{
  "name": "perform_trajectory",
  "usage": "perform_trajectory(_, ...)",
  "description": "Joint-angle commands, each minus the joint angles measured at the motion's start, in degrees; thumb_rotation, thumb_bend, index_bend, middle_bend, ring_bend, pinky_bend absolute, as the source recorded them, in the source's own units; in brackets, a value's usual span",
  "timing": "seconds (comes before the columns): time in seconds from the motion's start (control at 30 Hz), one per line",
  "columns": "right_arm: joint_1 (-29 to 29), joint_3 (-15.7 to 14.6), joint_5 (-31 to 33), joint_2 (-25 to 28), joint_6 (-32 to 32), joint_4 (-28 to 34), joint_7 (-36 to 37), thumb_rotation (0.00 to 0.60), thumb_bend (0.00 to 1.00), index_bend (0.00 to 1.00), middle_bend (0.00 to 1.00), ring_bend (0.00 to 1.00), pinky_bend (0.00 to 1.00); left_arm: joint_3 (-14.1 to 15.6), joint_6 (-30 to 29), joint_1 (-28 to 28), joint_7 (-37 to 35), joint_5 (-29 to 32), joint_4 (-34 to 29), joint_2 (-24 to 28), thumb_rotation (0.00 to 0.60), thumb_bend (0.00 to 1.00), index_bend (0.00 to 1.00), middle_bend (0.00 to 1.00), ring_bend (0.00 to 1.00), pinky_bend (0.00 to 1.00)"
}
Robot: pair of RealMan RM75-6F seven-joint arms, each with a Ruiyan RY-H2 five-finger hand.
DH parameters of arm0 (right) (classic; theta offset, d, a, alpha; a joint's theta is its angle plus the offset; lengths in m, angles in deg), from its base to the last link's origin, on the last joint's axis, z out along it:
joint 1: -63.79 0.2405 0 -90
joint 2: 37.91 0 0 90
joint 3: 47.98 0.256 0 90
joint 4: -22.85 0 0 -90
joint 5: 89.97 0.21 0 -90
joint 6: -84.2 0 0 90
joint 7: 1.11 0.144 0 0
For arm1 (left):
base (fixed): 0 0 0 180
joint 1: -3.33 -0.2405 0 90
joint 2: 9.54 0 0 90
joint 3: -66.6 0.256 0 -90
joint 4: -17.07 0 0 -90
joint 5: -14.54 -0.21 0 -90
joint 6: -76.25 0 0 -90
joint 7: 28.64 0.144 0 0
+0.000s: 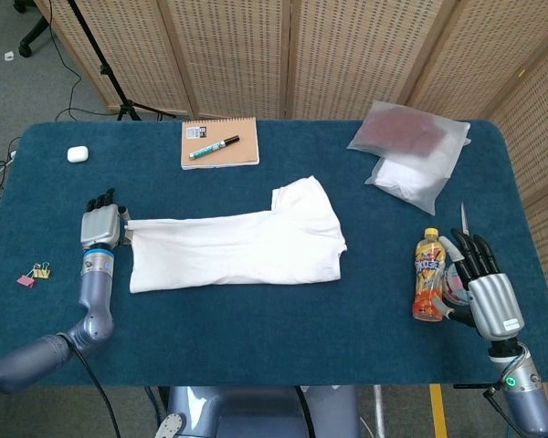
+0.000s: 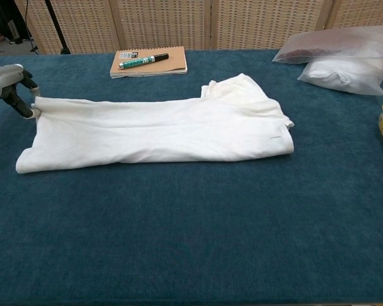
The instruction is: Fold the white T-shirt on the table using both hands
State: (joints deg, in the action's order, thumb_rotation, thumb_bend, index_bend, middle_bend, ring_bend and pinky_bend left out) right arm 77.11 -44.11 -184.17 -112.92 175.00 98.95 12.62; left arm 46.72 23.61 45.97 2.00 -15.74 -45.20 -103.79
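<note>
Illegible label on orange bottle [image 1: 428,274]

A: What is the table [image 1: 256,319] covered in?
B: Matt, dark blue cloth with a slightly fuzzy nap. The T-shirt [image 1: 237,246] is soft white cloth, creased.

A: And the hands?
B: The left hand [image 1: 100,224] and right hand [image 1: 489,285] have smooth silver-grey shells with black fingers.

A: Anything glossy?
B: A shiny plastic bottle [image 1: 427,274] and two frosted plastic bags [image 1: 411,151].
</note>
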Motion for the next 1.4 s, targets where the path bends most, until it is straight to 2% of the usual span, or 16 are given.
perform_trajectory(0.03,-0.04,0.00,-0.01,0.02,-0.02,0.07,-0.04,0.600,0.00,0.00,0.00,0.00,0.00,0.20,-0.04,-0.76,1.69,1.97,-1.37,2.73,0.600,0.58,0.74,0.00,0.00,0.00)
perform_trajectory(0.17,-0.08,-0.04,-0.13,0.03,-0.07,0.18,-0.17,0.600,0.00,0.00,0.00,0.00,0.00,1.05,1.11,-1.68,2.50,3.42,-1.48,5.52,0.600,0.57,0.76,0.00,0.00,0.00)
perform_trajectory(0.37,-0.09,-0.14,-0.18,-0.09,-0.41,0.20,-0.45,0.600,0.00,0.00,0.00,0.00,0.00,1.59,4.63,-2.80,1.08,4.93,2.51,7.93,0.600,0.57,0.77,0.00,0.00,0.00)
perform_trajectory(0.5,-0.01,-0.19,-0.27,-0.26,-0.67,0.15,-0.83,0.600,0.00,0.00,0.00,0.00,0.00,1.90,9.46,-3.10,-0.74,5.77,8.65,8.21,0.600,0.57,0.77,0.00,0.00,0.00)
perform_trajectory(0.7,0.04,-0.23,-0.13,-0.53,-1.13,-0.10,-1.13,0.600,0.00,0.00,0.00,0.00,0.00,2.29,16.54,-3.01,-3.82,5.90,19.50,5.77,0.600,0.58,0.77,0.00,0.00,0.00)
perform_trajectory(0.87,0.09,-0.23,-0.10,-0.65,-1.36,-0.23,-1.30,0.600,0.00,0.00,0.00,0.00,0.00,1.67,19.70,-3.08,-7.89,3.51,23.15,4.81,0.600,0.58,0.77,0.00,0.00,0.00)
perform_trajectory(0.97,0.11,-0.22,-0.07,-0.69,-1.47,-0.30,-1.30,0.600,0.00,0.00,0.00,0.00,0.00,0.58,19.91,-3.79,-13.28,-0.98,20.29,6.27,0.600,0.58,0.77,0.00,0.00,0.00)
perform_trajectory(1.2,0.02,-0.19,-0.19,-0.55,-1.24,-0.20,-1.08,0.600,0.00,0.00,0.00,0.00,0.00,-2.29,16.14,-7.59,-26.75,-12.65,4.74,13.13,0.600,0.59,0.78,0.00,0.00,0.00)
perform_trajectory(1.4,-0.06,-0.21,-0.35,-0.33,-1.07,0.05,-0.90,0.600,0.00,0.00,0.00,0.00,0.00,-2.80,12.80,-9.08,-29.97,-15.74,-7.04,17.67,0.600,0.60,0.78,0.00,0.00,0.00)
